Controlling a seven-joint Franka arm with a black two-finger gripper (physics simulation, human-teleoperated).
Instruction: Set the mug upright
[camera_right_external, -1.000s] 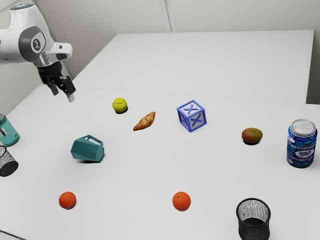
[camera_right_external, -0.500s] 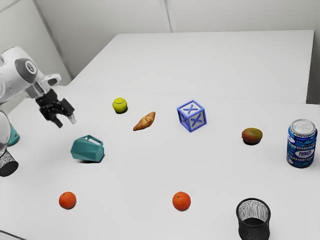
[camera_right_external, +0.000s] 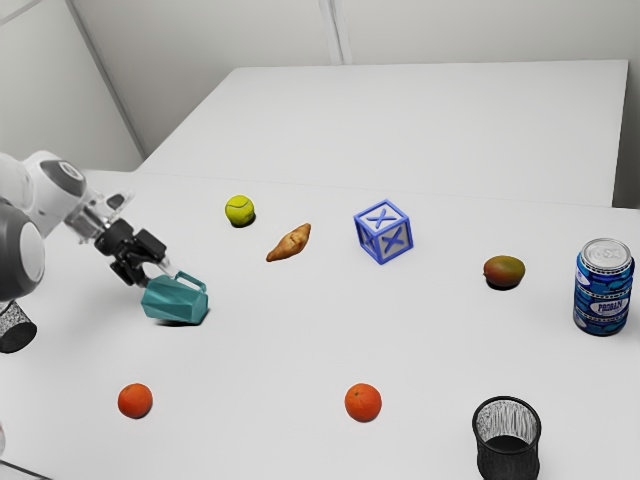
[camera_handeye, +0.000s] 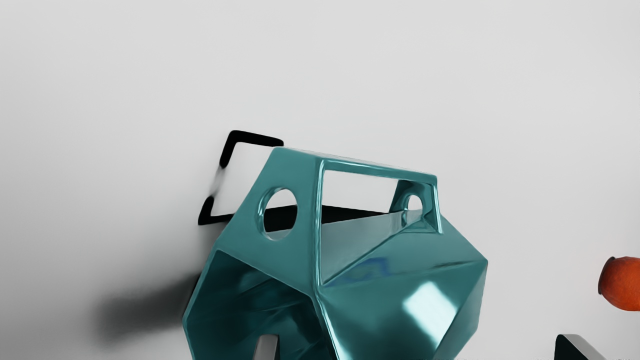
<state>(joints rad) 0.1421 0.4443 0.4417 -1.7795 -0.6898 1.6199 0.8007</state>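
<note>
I am in a plain, pale room, a bit like a lab or a play room for robots, but I cannot tell which. A big white table (camera_right_external: 270, 360) lies around and under my fingers (camera_right_external: 151, 248), and smooth gray walls (camera_right_external: 480, 28) stand past it. Near me is a tennis ball (camera_right_external: 239, 210). Farther off sit a toy-like block (camera_right_external: 384, 232), a drink can (camera_right_external: 603, 290) and a black mesh cup (camera_right_external: 508, 455), mixed like test things.

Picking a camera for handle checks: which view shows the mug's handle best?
Wrist view: the handle is large and unobstructed there, its angular frame clear. The exterior view shows it small, atop the sideways mug.
</note>
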